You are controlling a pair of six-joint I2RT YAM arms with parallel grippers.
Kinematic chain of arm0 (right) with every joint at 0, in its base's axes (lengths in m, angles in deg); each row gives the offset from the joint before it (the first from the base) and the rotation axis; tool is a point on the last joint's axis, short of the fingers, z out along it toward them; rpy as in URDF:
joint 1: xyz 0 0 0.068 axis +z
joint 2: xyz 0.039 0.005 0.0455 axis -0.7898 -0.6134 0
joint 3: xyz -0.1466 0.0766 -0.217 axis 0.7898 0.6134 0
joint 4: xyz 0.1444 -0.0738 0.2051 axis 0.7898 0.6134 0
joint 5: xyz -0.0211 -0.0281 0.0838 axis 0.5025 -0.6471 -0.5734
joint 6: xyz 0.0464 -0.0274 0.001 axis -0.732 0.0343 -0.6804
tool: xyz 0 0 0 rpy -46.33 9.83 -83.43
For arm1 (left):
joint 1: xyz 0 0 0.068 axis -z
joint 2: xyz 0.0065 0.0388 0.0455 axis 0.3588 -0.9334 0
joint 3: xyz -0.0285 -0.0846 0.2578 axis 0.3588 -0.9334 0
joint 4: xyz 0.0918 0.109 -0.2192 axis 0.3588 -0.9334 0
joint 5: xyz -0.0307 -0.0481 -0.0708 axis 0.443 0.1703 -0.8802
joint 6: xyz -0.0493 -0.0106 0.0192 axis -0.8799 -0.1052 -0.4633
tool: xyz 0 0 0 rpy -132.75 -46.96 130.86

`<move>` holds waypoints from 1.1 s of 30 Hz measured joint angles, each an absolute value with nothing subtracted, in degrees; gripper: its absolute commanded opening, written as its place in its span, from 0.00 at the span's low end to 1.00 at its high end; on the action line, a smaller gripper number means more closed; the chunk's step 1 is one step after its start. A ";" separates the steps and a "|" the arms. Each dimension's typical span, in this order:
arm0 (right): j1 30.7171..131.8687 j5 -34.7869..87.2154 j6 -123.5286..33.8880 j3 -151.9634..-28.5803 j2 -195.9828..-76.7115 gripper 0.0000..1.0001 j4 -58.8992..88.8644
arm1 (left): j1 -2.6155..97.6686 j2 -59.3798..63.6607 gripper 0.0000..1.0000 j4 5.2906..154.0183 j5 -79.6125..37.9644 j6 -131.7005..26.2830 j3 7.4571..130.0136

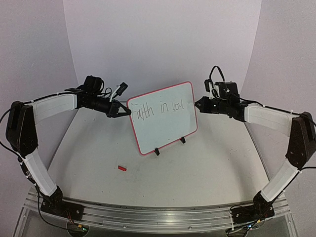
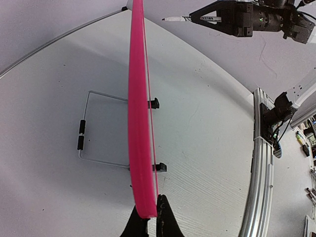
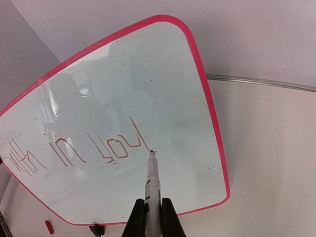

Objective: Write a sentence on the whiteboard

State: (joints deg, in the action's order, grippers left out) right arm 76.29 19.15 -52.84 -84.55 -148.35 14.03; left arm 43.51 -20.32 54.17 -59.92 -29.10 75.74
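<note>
While the sentence (image 1: 160,109) reads only "Faith in you", the step in hand is judged to be finishing that word.

**Top view.**
- Whiteboard (image 1: 165,131): propped nearly upright mid-surface (image 1: 207,168) on two black clip feet (image 1: 157,151), with the writing on its top line.
- Left hand (image 1: 126,112): at the board's left edge.
- Right hand (image 1: 199,103): just off the right edge.
- Red cap (image 1: 122,168): loose near the front, well apart from the board.
- Room: open surface on every side, with a curved backdrop behind.

**Left wrist view.**
- Board seen edge-on, with the left hand's fingers clamped on its pink rim.
- Wire stand (image 2: 91,126): behind the board.
- Note: keep this clamp firm so pen pressure cannot tip the board backward.

**Right wrist view.**
- Right hand closed on a marker (image 3: 153,175), its tip by the last letter. Whether the tip touches the board cannot be told.
- The top line is almost out of room before the right rim. The lower half is bare.
- Note: use light, even pressure and small strokes, and drop to a second line rather than crowd the rim.
</note>
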 measured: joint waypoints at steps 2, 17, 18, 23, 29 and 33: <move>76.31 18.54 -52.76 -85.21 -149.47 0.00 13.69 | 43.51 -20.32 0.00 54.17 -59.92 -29.10 75.74; 76.31 16.00 -51.87 -91.01 -154.66 0.00 11.99 | 43.51 -20.32 0.00 54.15 -59.92 -29.07 75.74; 76.31 15.86 -51.83 -91.19 -154.88 0.00 11.80 | 43.51 -20.32 0.00 54.15 -59.92 -29.10 75.74; 76.33 14.81 -51.79 -92.04 -156.08 0.00 11.72 | 43.51 -20.32 0.00 54.15 -59.92 -29.07 75.74; 76.35 15.02 -51.96 -92.18 -156.58 0.00 11.63 | 43.49 -20.32 0.00 54.09 -59.87 -29.10 75.74; 76.37 16.16 -52.34 -92.18 -156.58 0.00 11.62 | 43.49 -20.32 0.00 54.07 -59.85 -29.10 75.74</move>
State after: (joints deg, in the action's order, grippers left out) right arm 76.37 16.16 -52.34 -92.18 -156.58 11.62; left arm 43.49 -20.32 54.07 -59.85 -29.10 75.74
